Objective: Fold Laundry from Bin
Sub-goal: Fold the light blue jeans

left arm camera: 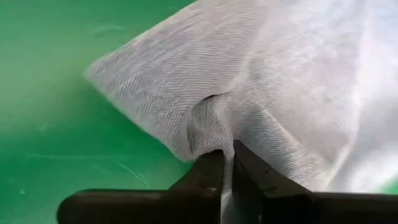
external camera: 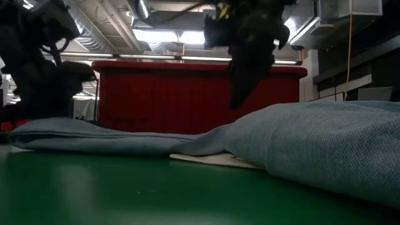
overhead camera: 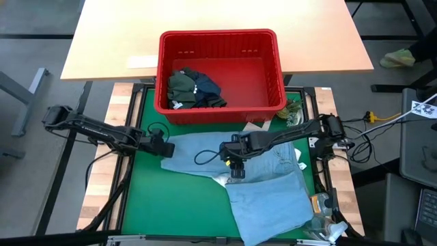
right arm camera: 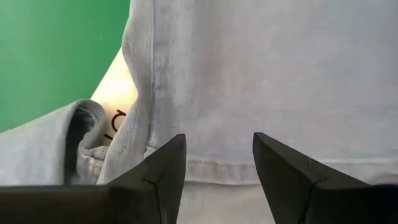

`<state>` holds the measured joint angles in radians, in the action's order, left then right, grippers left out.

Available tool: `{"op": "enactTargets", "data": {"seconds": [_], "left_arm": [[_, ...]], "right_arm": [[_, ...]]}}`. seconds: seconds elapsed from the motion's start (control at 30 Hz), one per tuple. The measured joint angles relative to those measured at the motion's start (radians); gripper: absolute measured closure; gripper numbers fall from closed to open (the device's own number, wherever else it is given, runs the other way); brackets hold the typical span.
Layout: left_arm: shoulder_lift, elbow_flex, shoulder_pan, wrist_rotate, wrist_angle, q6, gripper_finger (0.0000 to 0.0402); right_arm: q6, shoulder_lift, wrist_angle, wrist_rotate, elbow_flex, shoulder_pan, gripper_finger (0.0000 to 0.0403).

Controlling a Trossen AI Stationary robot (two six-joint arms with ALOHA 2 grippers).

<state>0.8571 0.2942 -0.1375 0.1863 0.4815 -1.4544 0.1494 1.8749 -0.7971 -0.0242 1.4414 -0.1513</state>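
A light blue denim-like shirt [overhead camera: 263, 181] lies spread across the green mat [overhead camera: 171, 205], reaching from the left arm's end toward the mat's near right corner. The left gripper [left arm camera: 227, 165] is pinched shut on a fold at the shirt's left edge, the cloth bunched between its dark fingers [left arm camera: 208, 174]. The right gripper [right arm camera: 217, 168] hovers over the middle of the shirt with its fingers spread apart and nothing between them, a hem seam showing below. Behind the mat, at the edge of a pale wooden table [overhead camera: 109, 41], sits the rectangular red plastic basket [overhead camera: 222, 42], holding a dark olive-green garment [overhead camera: 181, 85] and a navy one [overhead camera: 206, 87] in its left half.
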Motion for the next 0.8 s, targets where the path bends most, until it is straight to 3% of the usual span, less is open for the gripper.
{"op": "enactTargets", "data": {"seconds": [0.17, 0.43, 0.8], "left_arm": [[-0.084, 0.057, 0.0, -0.104, 0.073, 0.051, 0.0397], [-0.197, 0.247, -0.001, -0.127, 0.497, 0.052, 0.0399], [-0.221, 0.489, -0.066, -0.247, 0.886, -0.036, 0.0401]], "right_arm": [[0.004, -0.089, -0.031, -0.027, 0.0, 0.0, 0.0217], [0.028, -0.181, -0.058, -0.079, 0.0, 0.0, 0.0217], [0.028, -0.19, -0.066, -0.099, 0.0, 0.001, 0.0217]]}}
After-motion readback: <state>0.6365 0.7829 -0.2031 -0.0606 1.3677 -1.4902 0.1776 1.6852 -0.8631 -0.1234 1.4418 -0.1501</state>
